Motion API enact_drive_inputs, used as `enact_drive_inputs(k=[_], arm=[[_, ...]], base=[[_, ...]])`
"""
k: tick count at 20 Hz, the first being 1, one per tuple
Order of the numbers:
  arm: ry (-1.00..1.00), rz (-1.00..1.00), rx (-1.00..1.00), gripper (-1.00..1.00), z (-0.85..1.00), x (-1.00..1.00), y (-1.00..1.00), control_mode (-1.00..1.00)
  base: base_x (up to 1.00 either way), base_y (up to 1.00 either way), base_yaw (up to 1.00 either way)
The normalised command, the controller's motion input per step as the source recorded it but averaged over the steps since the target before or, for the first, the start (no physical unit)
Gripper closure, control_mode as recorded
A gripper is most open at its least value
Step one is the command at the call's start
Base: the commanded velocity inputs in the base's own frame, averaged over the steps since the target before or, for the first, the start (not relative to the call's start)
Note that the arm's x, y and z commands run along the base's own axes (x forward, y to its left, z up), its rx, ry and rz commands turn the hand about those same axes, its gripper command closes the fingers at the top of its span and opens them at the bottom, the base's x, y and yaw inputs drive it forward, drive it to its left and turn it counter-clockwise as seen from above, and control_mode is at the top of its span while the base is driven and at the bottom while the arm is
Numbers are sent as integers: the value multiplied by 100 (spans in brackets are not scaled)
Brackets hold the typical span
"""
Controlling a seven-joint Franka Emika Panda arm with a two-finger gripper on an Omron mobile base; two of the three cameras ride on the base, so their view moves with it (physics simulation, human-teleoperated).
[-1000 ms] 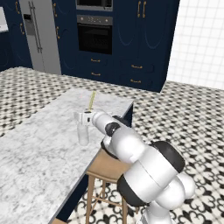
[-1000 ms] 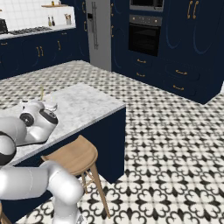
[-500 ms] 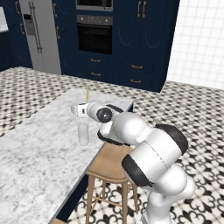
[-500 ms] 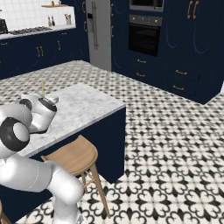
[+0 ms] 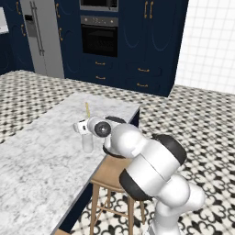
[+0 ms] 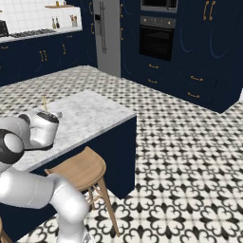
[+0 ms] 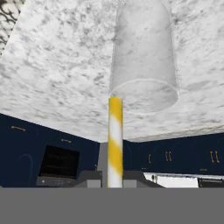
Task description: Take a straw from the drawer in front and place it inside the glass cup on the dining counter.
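My gripper [image 5: 82, 128] is shut on the straw [image 5: 86, 109], which stands upright and pokes up above the hand. Lower and off to one side of it the clear glass cup [image 5: 87, 143] stands on the marble dining counter [image 5: 41, 160], near the counter's right edge. In the hand view the yellow-and-white straw [image 7: 115, 135] runs from between the gripper [image 7: 115, 183] fingertips to the rim of the glass cup [image 7: 142, 52], its far end in front of the cup's mouth. From the right base view the straw [image 6: 44, 103] rises behind the hand over the dining counter [image 6: 90, 111]. The drawer is out of view.
A wooden stool [image 5: 108, 172] stands against the counter's right side, under my arm, also seen as the stool [image 6: 78, 168]. Navy cabinets with an oven [image 5: 98, 39] and a fridge [image 5: 43, 36] line the far wall. Patterned floor lies open to the right.
The gripper has carried the straw left and lower, from beside the glass cup toward its mouth, not yet above it. The cup has not moved.
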Motion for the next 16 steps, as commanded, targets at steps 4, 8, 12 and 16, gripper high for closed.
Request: enact_drive_inputs(k=[4, 8, 12, 16], arm=[[0, 0, 0, 100, 0, 10, 26, -100], [0, 0, 0, 100, -18, 6, 4, -100], [0, 0, 0, 100, -30, 26, 6, -100], [0, 0, 0, 100, -8, 46, 20, -100]], base=[[0, 0, 0], [0, 0, 0], [0, 0, 0], [0, 0, 0]])
